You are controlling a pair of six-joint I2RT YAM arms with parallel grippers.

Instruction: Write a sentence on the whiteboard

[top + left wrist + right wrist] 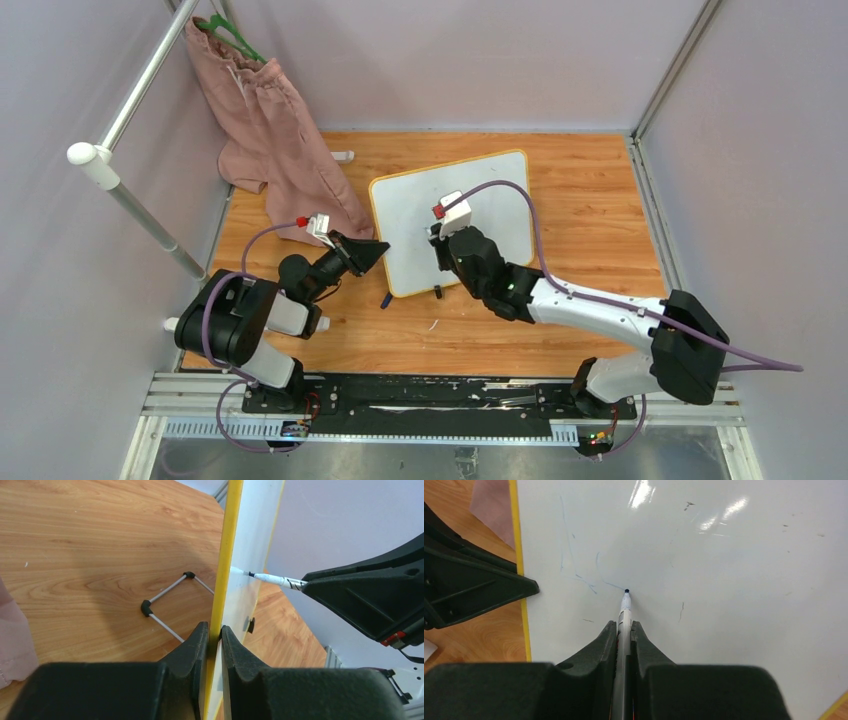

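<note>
The whiteboard, white with a yellow frame, lies tilted on the wooden table. My left gripper is shut on its left edge; in the left wrist view the fingers pinch the yellow frame. My right gripper is shut on a marker with its tip touching the whiteboard. The sentence is only a few faint blue strokes left of the tip. The marker also shows in the left wrist view, tip against the board.
A pink cloth hangs from a green hanger at the back left, beside a white rail. A wire stand lies on the table behind the board. A small dark object lies near the board's front corner.
</note>
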